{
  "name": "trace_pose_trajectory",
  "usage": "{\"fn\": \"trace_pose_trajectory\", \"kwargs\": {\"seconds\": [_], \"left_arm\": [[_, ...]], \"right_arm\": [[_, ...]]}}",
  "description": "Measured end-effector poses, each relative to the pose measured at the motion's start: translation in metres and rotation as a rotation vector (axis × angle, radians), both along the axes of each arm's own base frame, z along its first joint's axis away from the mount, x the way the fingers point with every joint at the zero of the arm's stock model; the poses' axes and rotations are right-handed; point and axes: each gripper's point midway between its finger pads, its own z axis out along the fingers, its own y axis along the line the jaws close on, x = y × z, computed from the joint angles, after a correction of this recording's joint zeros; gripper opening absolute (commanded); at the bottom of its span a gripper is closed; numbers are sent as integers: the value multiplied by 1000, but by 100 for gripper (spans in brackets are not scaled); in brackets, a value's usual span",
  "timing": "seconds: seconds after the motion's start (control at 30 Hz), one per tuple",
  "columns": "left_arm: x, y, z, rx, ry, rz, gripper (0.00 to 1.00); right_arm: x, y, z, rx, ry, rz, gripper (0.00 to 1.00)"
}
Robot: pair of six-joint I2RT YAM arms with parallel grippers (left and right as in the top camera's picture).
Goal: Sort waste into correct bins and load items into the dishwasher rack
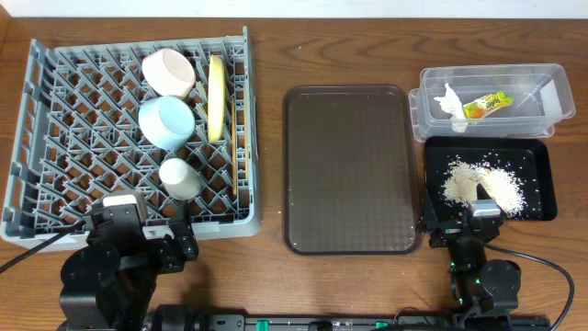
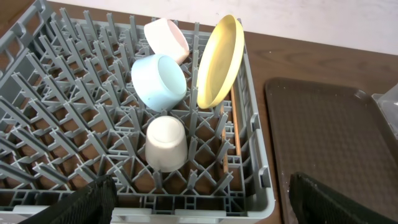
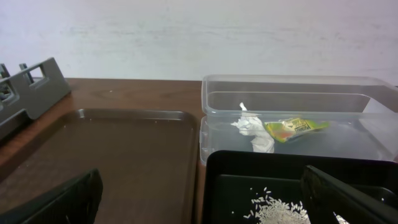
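Left arm [image 1: 106, 271]: black housings, grey wrist block [image 1: 121, 204], black cable [image 1: 28, 250]. Right arm [image 1: 485, 276]: black, green indicator lights [image 1: 459, 268], black fingers [image 3: 59, 202].

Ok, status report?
Left end effector, right end effector open, empty. Rack holds plate, blue bowl, pink bowl, cup, chopsticks. Wrapper, tissue in clear tub; rice in black tray. Nothing obstructing.

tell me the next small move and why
Probably park both arms: plate, blue bowl, pink bowl, cup and chopsticks sit in the rack, tissue and wrapper in the clear tub, rice in the black tray, and the left gripper and right gripper are open, holding nothing.
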Motion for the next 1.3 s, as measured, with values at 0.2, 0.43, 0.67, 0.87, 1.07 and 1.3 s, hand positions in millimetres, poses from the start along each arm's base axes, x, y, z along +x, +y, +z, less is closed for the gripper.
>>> {"fn": "trace_pose_trajectory", "kwargs": {"seconds": [0.2,0.43,0.67,0.87,1.07,1.3], "left_arm": [[0,0,0,0,0,0,90],[0,0,0,0,0,0,90],[-1,0,-18,0,48,0,90],[19,-4,-73,-1,-2,-17,90],[40,-8,-112,-30,-188,-23,90],[63,-7,-108,-38,-426,-16,90]], "right_arm": [[0,0,0,0,0,1,99],[0,1,0,0,0,3,99],[0,1,0,0,0,3,99],[0,1,0,0,0,3,99],[0,1,0,0,0,3,99],[0,1,0,0,1,3,99]]}}
